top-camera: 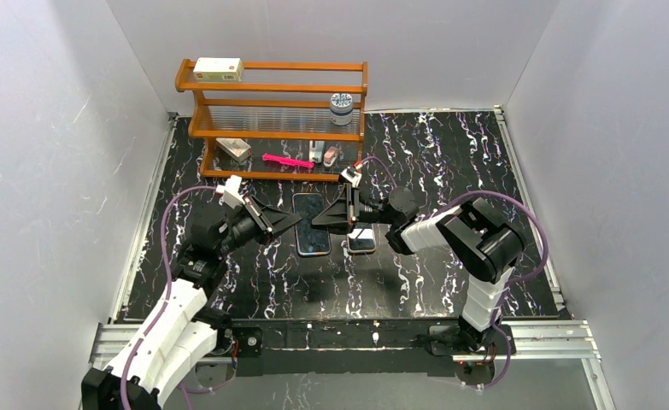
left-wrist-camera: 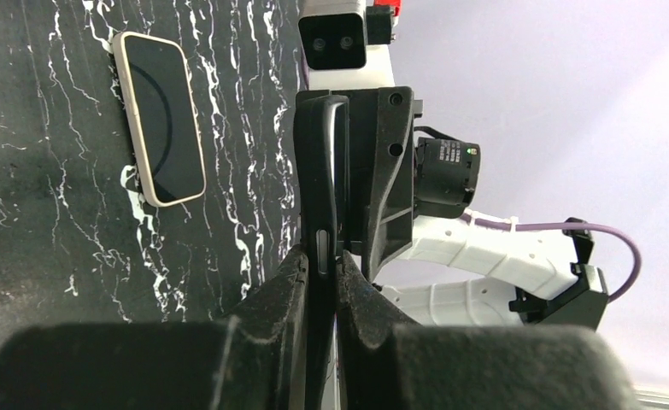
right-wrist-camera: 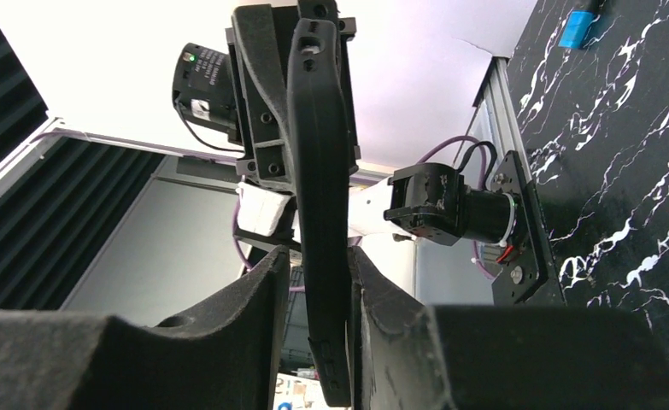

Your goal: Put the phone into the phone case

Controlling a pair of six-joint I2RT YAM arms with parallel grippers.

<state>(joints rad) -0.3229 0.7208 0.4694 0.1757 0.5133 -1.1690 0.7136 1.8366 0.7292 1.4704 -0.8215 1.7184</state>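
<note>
Black marbled table (top-camera: pixel 450 171) carries a wooden rack (top-camera: pixel 271 90) at the back: I see a box (top-camera: pixel 218 69) on its top shelf, a jar (top-camera: pixel 341 104) on the middle one, a pink item (top-camera: pixel 287 161) on the bottom. In front of the rack my left gripper (left-wrist-camera: pixel 322 254) is clamped on one end of the case (left-wrist-camera: pixel 322 171), held off the table; the right gripper (right-wrist-camera: pixel 320 256) straddles the other end, and I cannot tell whether it grips. The phone (top-camera: pixel 312 224) is up off the table with the case, a second phone (top-camera: pixel 361 240) flat on the table below.
</note>
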